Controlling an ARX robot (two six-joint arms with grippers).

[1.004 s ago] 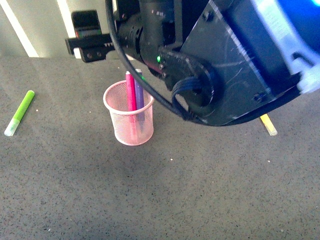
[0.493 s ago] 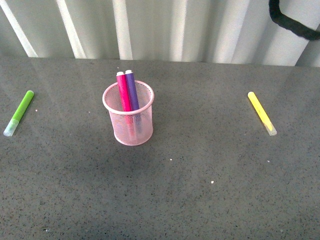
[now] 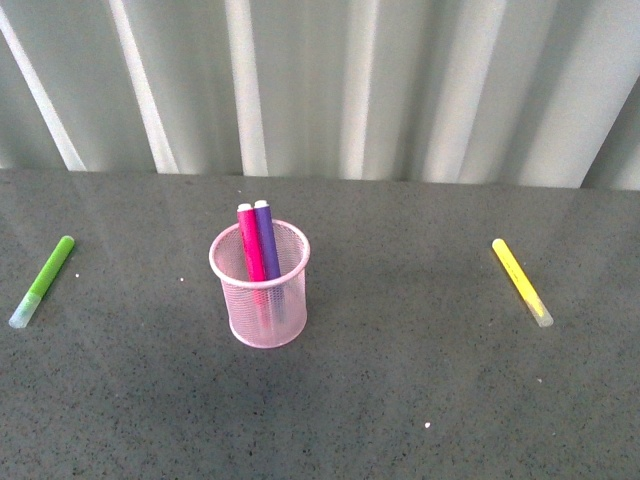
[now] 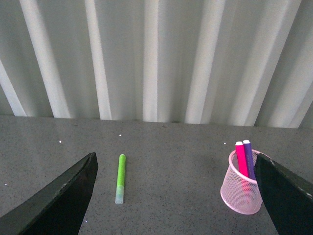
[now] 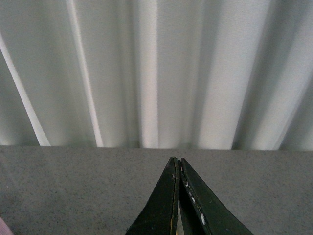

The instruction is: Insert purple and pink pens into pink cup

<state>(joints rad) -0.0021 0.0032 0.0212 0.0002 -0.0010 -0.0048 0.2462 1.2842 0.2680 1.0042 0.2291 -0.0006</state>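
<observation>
Across the whole front view spreads a dark grey, finely speckled desk, matte, with a few tiny white flecks on it. Behind its far edge hangs a pale grey-white curtain in soft vertical folds, brighter along some pleats and shaded along others; it fills the background in all three views.

Left of centre on the desk stands the pink cup, upright, its mesh wall see-through. Both pens are inside it: the pink pen and the purple pen lean side by side, touching, against the far side of the rim, their upper ends sticking out above it, the pink one to the left of the purple one. From the left wrist view the same cup shows with the two pens poking up.

Well apart to the left lies a lime-green marker, angled with its pale cap nearest the camera. Well apart to the right lies a yellow marker, also angled.

No arm appears in the front view. The left gripper has its jaws spread wide, empty, framing the green marker and the cup. The right gripper has its jaws pressed together over bare desk, holding nothing.
</observation>
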